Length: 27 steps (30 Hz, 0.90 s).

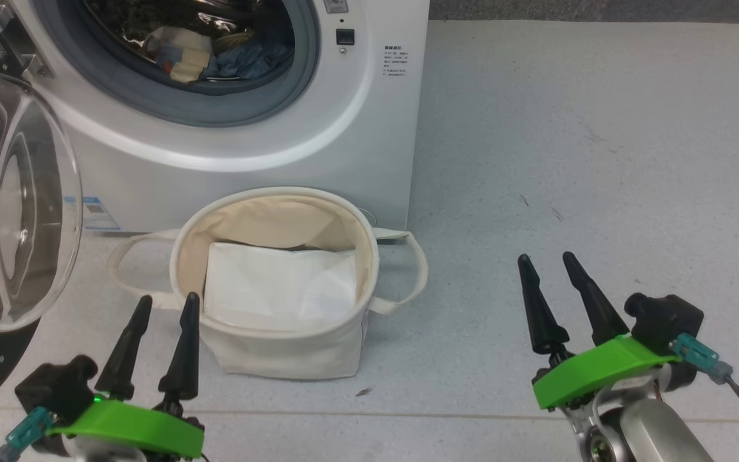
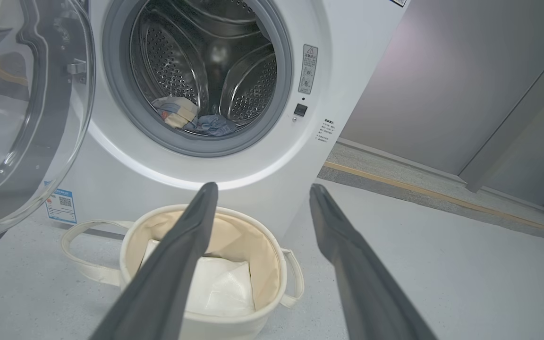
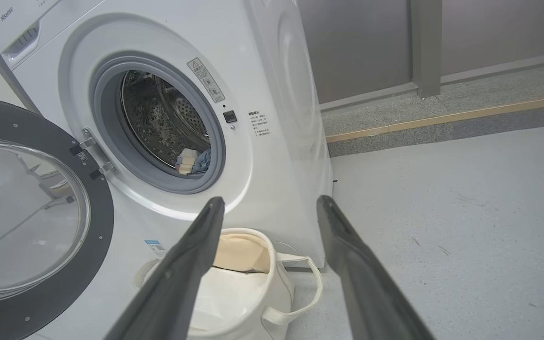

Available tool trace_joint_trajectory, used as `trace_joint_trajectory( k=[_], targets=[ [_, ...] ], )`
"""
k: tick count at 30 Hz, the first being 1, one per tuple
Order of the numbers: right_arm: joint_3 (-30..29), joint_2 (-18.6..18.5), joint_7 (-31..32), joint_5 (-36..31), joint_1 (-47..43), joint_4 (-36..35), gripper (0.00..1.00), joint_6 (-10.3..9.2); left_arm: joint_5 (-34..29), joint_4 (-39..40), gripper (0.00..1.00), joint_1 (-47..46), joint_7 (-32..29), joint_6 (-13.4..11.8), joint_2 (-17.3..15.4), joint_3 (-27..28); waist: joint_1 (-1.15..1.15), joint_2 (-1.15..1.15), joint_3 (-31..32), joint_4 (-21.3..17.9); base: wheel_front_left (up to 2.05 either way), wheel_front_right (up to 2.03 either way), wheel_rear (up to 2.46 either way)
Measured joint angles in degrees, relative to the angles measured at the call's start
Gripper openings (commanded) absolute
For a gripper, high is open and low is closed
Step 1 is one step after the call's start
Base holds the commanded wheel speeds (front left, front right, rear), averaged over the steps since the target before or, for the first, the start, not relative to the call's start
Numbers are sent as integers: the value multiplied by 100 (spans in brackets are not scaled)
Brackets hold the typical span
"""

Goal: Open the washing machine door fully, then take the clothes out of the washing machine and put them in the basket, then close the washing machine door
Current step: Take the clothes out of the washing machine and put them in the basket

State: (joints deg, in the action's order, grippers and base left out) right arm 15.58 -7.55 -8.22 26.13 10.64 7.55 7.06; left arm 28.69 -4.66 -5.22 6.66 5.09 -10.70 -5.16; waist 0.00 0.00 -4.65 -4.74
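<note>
Right wrist: door (image 3: pixel 26 217) black rim, hinges (image 3: pixel 95 158). Head: left gripper (image 1: pixel 169 298), right gripper (image 1: pixel 545 256).

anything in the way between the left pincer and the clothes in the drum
Nothing visible. The black-rimmed round glass door is swung aside to the left, so the white washing machine's porthole is open to the blue and cream clothes. The round cream canvas basket sits on the floor below that opening, ahead of the open left pincer.

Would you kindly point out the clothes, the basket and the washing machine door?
the clothes (image 2: pixel 177 113), left wrist view, on the cream piece.
the basket (image 1: pixel 280 350), head view, on its front wall.
the washing machine door (image 3: pixel 102 222), right wrist view, on its black rim.
</note>
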Motion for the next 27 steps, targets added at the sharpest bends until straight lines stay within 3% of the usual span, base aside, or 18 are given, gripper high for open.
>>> trace_joint_trajectory(
  k=[14,27],
  targets=[
    [-44,19,8,-44,2,-38,100,0,-34,-34,100,-1,-8,-38,-25,-37,0,0,-36,11,75,-62,-13],
    [-42,20,8,-52,2,-47,100,0,-36,-65,100,3,34,-160,-40,-67,0,0,-28,38,184,-169,-16]
  ],
)
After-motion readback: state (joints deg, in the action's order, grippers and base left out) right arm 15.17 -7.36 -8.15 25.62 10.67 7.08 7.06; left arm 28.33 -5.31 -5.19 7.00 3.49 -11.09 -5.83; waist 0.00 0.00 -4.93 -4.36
